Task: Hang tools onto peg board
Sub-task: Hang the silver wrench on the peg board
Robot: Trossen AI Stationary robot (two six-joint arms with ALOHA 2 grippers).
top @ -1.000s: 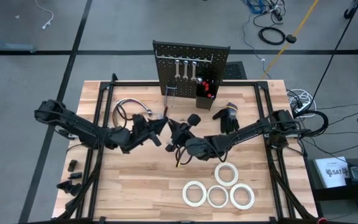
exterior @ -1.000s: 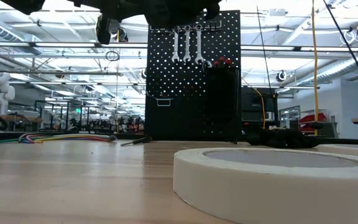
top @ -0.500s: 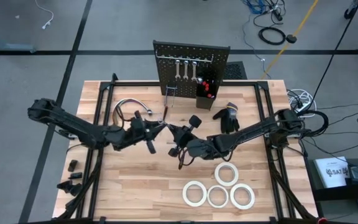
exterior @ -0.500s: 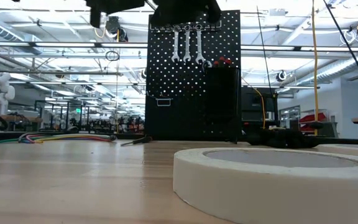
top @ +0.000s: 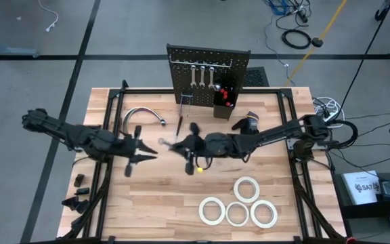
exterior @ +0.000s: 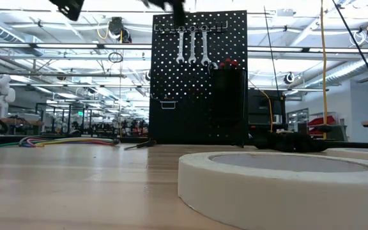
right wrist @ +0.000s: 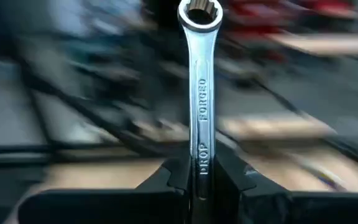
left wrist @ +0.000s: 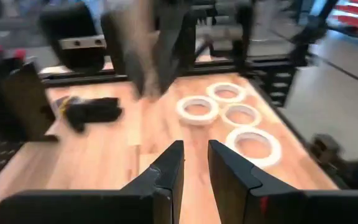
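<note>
My right gripper (top: 183, 146) hovers over the table's middle, pointing toward the left edge, shut on a silver wrench (right wrist: 201, 93). The wrench's ring end (top: 162, 142) sticks out toward my left gripper (top: 143, 152). That gripper stands open a short way off to the left, with nothing between its fingers (left wrist: 166, 168). The black peg board (top: 207, 71) stands upright at the far edge. Three wrenches (exterior: 192, 48) hang from its top hooks, and red-handled tools stand in its black bin (top: 222, 100). A thin screwdriver (top: 179, 125) lies on the wood in front of the board. My right gripper pinches the wrench's shank (right wrist: 201, 163) between its two fingers, which lie along the wrench. The fingers come level from the table's right side. The wrench sticks straight out past the fingertips with its ring end (right wrist: 199, 14) farthest away, lifted clear of the table. Its other end is hidden between the fingers.
Several white tape rolls (top: 239, 203) lie near the front right, one (exterior: 286, 185) close before the low camera. A black glove (top: 248, 125) lies right of the board, and a curved bundle of coloured wires at the far left. Bare wood lies at the front left.
My two grippers were together over the table's middle. My left gripper has drawn back toward the table's left edge and tipped up to near level, away from the wrench. My right gripper has rolled and risen a little, and the wrench stays in it, now pointing left.
</note>
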